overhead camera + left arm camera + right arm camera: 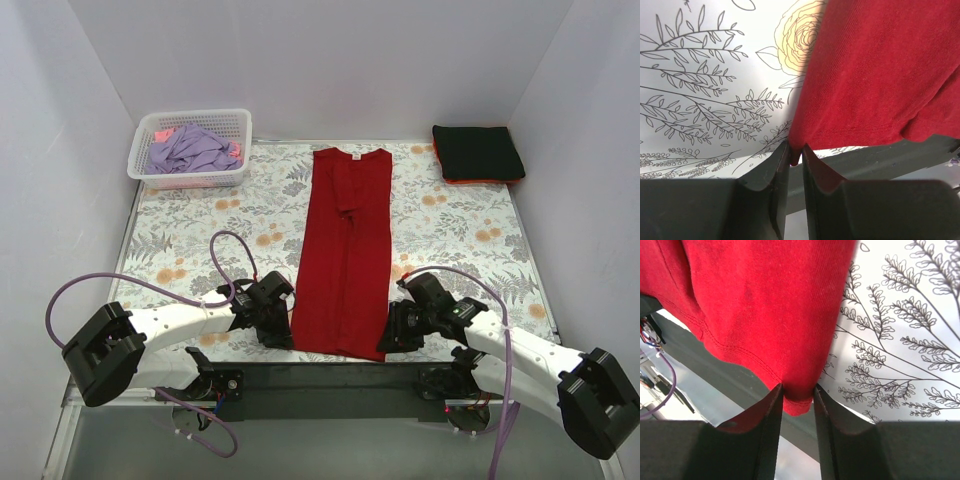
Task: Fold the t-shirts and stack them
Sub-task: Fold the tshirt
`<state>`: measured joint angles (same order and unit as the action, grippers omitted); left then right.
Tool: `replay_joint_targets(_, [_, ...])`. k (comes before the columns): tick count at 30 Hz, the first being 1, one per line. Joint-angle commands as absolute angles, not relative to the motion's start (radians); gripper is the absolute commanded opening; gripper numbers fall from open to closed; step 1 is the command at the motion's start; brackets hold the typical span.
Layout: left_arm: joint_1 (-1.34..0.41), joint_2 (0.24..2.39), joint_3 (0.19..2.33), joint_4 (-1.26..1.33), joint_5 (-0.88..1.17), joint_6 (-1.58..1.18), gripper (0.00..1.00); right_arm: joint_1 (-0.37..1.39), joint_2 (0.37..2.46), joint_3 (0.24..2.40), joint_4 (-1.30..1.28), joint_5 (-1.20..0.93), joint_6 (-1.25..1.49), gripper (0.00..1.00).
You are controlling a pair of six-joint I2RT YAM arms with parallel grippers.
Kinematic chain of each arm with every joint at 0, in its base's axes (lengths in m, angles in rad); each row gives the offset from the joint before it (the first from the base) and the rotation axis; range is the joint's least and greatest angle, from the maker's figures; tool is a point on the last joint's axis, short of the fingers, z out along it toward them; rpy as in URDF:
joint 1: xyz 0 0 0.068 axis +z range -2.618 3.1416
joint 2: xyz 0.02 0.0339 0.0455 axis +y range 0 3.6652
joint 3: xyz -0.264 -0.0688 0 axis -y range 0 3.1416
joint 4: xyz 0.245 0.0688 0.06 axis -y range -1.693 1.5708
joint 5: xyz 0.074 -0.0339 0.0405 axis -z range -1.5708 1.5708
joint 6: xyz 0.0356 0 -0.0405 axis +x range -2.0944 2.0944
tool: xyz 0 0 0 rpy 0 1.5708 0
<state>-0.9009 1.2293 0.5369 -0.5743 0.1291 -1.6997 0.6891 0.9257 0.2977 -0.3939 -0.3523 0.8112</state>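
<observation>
A deep-red t-shirt (345, 250) lies as a long folded strip down the middle of the floral cloth (470, 240), collar at the far end. My left gripper (281, 331) is shut on its near left hem corner, seen in the left wrist view (795, 152). My right gripper (390, 338) is closing on its near right hem corner, seen in the right wrist view (798, 399). The red fabric (875, 75) rises from both sets of jaws. A folded black t-shirt (477, 151) sits on an orange-red one at the far right.
A white lattice basket (190, 175) at the far left holds crumpled lavender (190, 150) and pink shirts. The dark table edge (330, 385) runs just below the hem. White walls enclose the cloth on three sides.
</observation>
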Motion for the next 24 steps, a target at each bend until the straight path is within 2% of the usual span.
replay_joint_targets(1, [-0.910,1.236,0.514,-0.578,0.126,-1.703,0.14,0.703,0.965,0.229,-0.522,-0.264,0.779,0.37])
replay_joint_targets(4, [-0.910,1.238,0.512,-0.575,0.127,-1.704,0.13,0.703,0.965,0.225,-0.520,-0.256,0.776,0.32])
replay_joint_targets(6, [-0.910,1.241,0.511,-0.574,0.129,-1.706,0.10,0.703,0.963,0.225,-0.518,-0.255,0.776,0.24])
replay_joint_targets(7, [-0.910,1.239,0.511,-0.575,0.135,-1.706,0.09,0.701,0.960,0.225,-0.517,-0.255,0.776,0.18])
replay_joint_targets(8, [-0.911,1.238,0.509,-0.577,0.140,-1.704,0.07,0.703,0.959,0.227,-0.520,-0.256,0.772,0.06])
replay_joint_targets(9, [-0.911,1.232,0.509,-0.583,0.143,-1.707,0.00,0.703,0.959,0.229,-0.525,-0.259,0.770,0.01])
replay_joint_targets(15, [-0.986,1.158,0.485,-0.626,0.196,-1.784,0.00,0.721,0.878,0.238,-0.601,-0.314,0.784,0.01])
replay_joint_targets(20, [-1.213,1.111,0.509,-0.684,0.195,-1.950,0.00,0.807,0.810,0.261,-0.704,-0.382,0.798,0.01])
replay_joint_targets(24, [-1.232,1.106,0.561,-0.718,0.137,-1.942,0.00,0.811,0.788,0.345,-0.742,-0.339,0.778,0.01])
